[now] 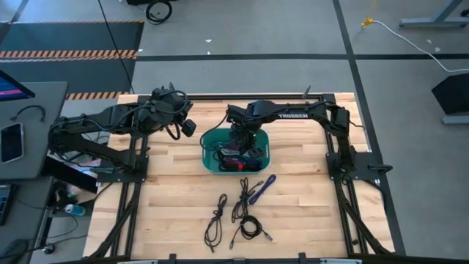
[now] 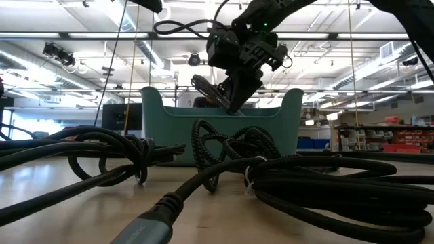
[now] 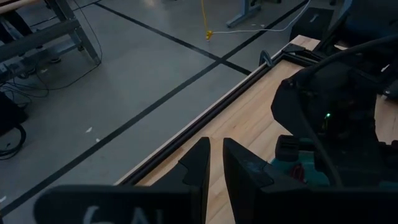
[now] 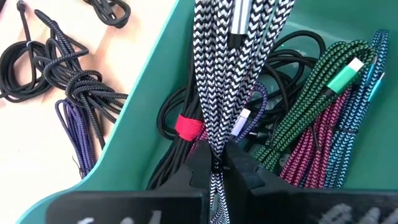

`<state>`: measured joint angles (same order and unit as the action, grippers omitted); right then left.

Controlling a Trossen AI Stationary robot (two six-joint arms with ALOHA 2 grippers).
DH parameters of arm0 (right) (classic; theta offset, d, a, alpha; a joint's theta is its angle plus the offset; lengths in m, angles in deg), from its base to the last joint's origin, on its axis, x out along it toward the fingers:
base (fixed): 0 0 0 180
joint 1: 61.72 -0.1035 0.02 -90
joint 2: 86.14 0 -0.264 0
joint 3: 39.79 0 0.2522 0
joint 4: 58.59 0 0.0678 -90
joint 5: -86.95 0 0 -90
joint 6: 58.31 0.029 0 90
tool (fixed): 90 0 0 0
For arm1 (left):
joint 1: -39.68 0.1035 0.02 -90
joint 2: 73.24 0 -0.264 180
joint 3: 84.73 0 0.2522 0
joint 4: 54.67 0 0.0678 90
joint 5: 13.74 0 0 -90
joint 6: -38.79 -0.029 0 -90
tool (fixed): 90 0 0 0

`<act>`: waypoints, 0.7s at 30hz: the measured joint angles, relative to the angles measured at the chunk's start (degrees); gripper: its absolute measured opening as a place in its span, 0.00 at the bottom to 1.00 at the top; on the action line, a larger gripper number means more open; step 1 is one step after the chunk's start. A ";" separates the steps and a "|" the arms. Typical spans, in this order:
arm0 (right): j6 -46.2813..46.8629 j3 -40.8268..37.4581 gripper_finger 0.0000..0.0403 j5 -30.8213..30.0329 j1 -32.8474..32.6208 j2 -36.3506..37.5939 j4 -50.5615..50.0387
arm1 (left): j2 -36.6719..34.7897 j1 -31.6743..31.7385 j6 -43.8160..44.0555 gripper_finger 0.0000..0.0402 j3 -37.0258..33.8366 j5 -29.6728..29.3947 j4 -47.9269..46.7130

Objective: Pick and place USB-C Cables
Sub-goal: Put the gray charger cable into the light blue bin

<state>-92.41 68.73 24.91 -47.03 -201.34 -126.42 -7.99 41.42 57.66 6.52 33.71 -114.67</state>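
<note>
A teal bin [image 1: 209, 155] stands mid-table and holds green, magenta, blue and black USB-C cables [image 4: 323, 118]. My right gripper [image 4: 217, 169] hangs over the bin [image 2: 285, 129], shut on a black-and-white braided cable [image 4: 227, 68]. On the wood nearer the front edge lie black cable bundles [image 1: 216, 220] and a purple one [image 1: 261, 189]. My left gripper [image 3: 216, 163] waits raised at the table's far left, fingers nearly together with nothing between them. My right gripper pinches several strands of the folded black-and-white cable [image 4: 217, 140] between its two fingers. The fingers slant down from above, over the bin. The strands run on past the fingertips toward the bin's inside, a silver plug [image 4: 239, 22] among them.
The bin's near wall [image 4: 134, 143] stands between the held cable and the loose bundles [image 4: 68, 93] on the table. Bare wood lies left and right of the bin. The table's far edge rail [image 3: 205, 118] runs beside my left gripper.
</note>
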 joint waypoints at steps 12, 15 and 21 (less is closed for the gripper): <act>1.13 -5.01 0.05 -4.74 0.03 0.28 1.07 | 0.00 0.02 0.02 0.13 0.00 0.01 -0.02; 1.91 -6.17 0.05 -5.52 0.05 -0.11 0.15 | 0.00 0.01 0.02 0.13 0.00 0.01 -0.02; 3.55 -6.25 0.05 -5.63 -0.08 -0.11 1.13 | 0.00 0.01 0.02 0.13 0.00 0.00 -0.02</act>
<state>-88.85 62.48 19.28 -47.11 -201.45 -125.28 -7.99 41.43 57.69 6.52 33.71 -114.69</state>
